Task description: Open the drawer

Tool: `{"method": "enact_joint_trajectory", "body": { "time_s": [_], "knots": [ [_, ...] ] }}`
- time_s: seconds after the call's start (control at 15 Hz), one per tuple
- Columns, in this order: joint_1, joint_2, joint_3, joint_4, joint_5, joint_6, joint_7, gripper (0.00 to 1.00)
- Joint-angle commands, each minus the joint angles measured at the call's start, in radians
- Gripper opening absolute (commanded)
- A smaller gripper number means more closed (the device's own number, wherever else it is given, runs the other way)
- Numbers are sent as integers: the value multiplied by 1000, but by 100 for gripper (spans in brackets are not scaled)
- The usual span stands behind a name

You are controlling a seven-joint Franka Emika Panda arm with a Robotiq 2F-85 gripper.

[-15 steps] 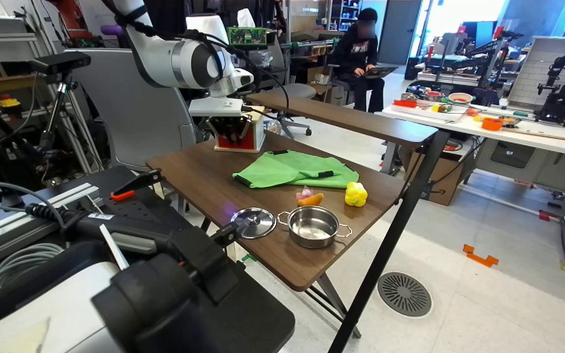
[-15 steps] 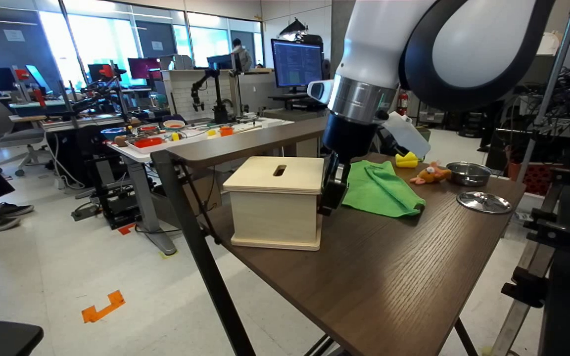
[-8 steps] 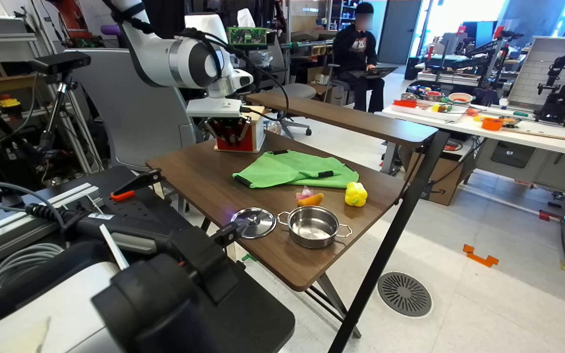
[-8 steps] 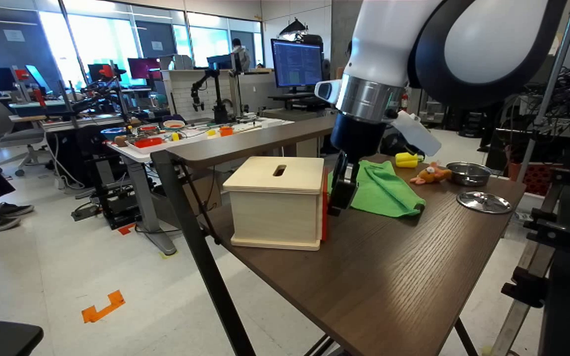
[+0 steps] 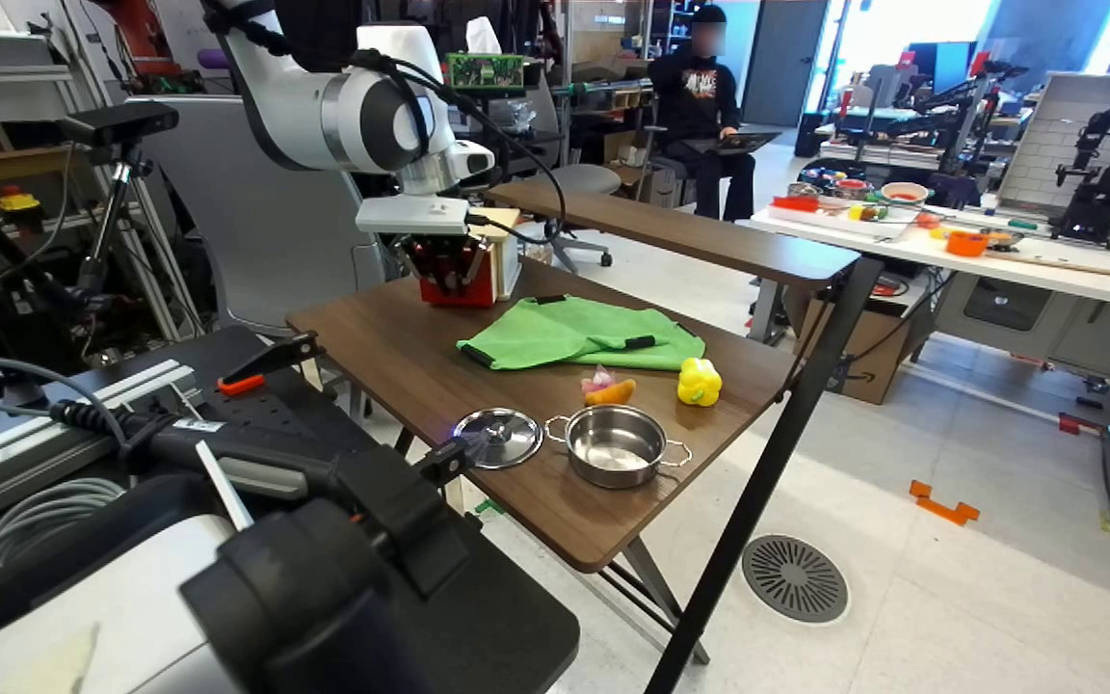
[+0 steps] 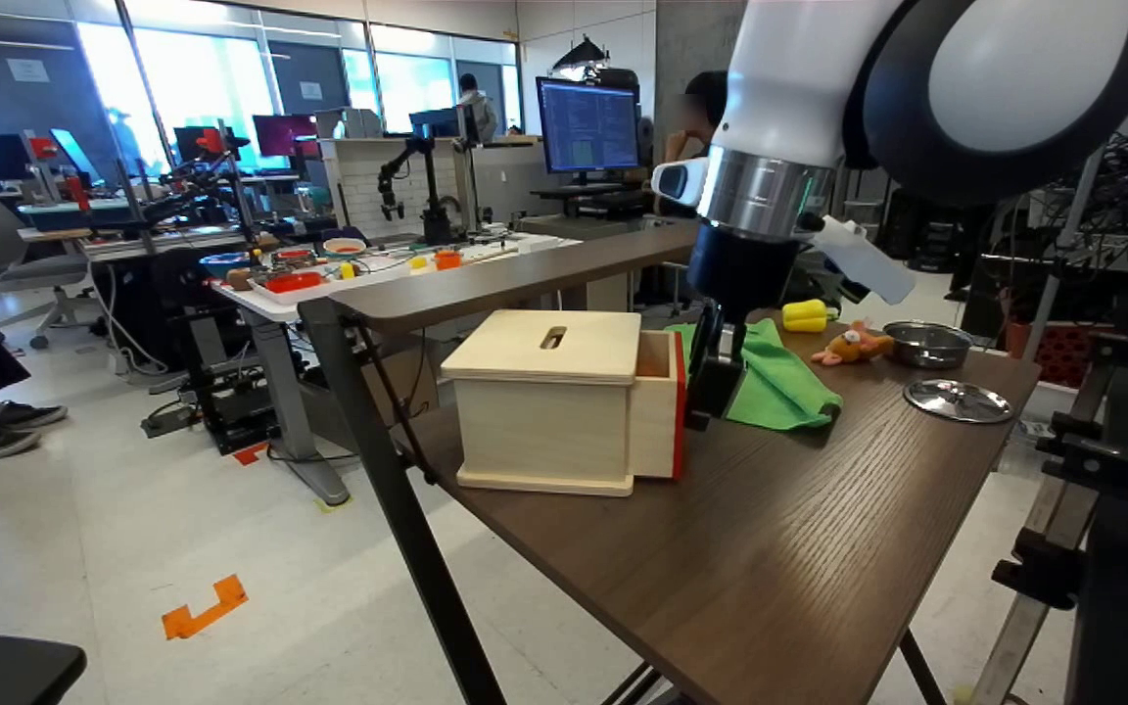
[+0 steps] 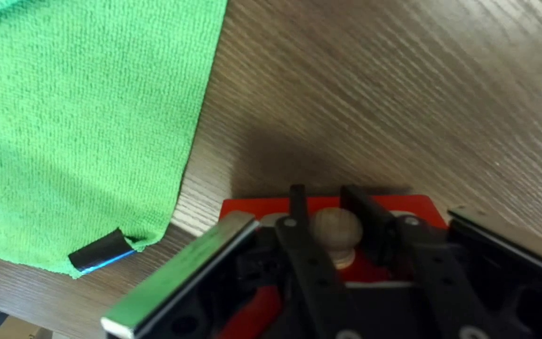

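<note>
One red-fronted drawer is held partly out of the wooden box — its knob clasped by the gripper — with green cloth spread near the box.

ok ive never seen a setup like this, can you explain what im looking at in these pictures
The big white thing is a robot arm, ending in a pincer. Two pictures come from cameras standing apart from it, looking at the same table from different places. The close-up comes from a camera on the arm's wrist, so the pincer shows near the bottom. On the table are a green cloth, a yellow pepper, something pink and orange, a metal pot and a metal lid. There is also a wooden box whose red-fronted drawer sticks partway out. The pincer is shut on the drawer's round knob.
</note>
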Motion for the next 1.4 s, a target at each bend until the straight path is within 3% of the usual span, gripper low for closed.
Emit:
{"method": "enact_joint_trajectory", "body": {
  "time_s": [0.0,0.33,0.4,0.53,0.93,1.33],
  "knots": [
    [-23,-60,12,-54,-23,-36,19,6],
    [-25,-77,8,-78,-23,-37,23,6],
    [-26,-80,7,-82,-22,-40,25,51],
    [-30,-83,7,-84,-21,-46,26,58],
    [-46,-95,13,-83,-19,-111,25,100],
    [-85,-201,56,-122,0,-167,13,100]
  ]
}}
